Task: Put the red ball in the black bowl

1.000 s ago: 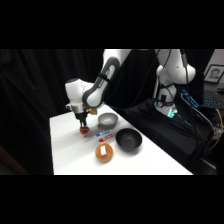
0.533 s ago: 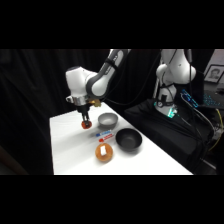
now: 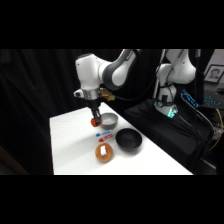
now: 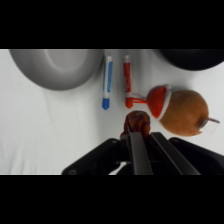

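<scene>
The gripper (image 4: 136, 131) has its fingers pinched narrow on the red ball (image 4: 137, 121), which hangs in the air above the white table (image 3: 70, 142), just beside the grey bowl (image 3: 107, 119) and short of the black bowl (image 3: 128, 139). Over the last second the arm has risen with the ball, so the pick looks done and the carry to the black bowl remains. In the wrist view the black bowl (image 4: 192, 58) is cut off at the top edge, the linkage hides the ball's lower half, and the 2 markers (image 4: 107, 81) and the label on the orange-brown toy (image 4: 186, 112) are hard to read
</scene>
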